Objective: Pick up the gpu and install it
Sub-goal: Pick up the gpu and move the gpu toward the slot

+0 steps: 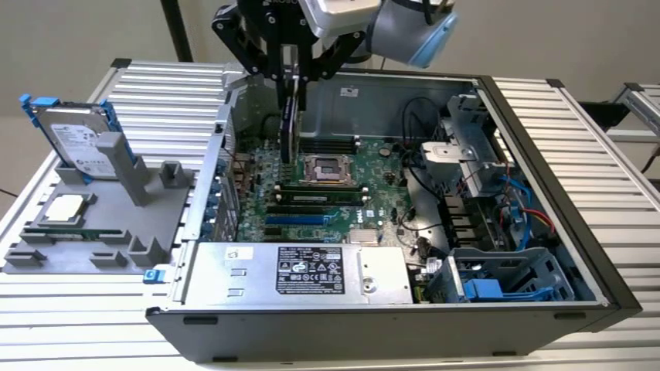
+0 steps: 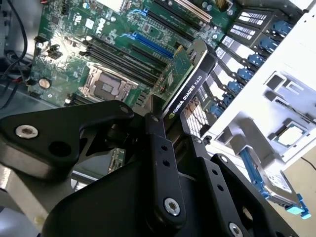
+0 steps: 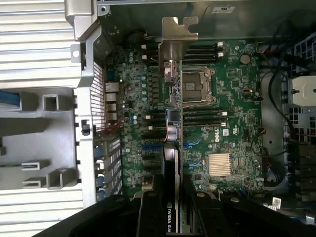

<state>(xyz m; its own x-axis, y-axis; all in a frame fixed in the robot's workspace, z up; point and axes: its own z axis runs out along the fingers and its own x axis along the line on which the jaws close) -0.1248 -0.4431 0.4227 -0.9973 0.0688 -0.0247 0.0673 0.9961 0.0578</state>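
Three spare parts: drive [image 1: 77, 139], CPU and memory stick rest on a grey rack [image 1: 113, 243], beside the case [image 1: 413, 328] on the exterior view's left, likely parked out of the way.
Hand [image 1: 293, 66]: clamped on one end of the gpu [image 1: 292, 116], above the case.
Gpu place: hangs on edge over the board [image 1: 320, 205] inside the case, apparently not seated.
Gpu look: thin green card with a black side strip. Its silver bracket is at the end away from the hand.
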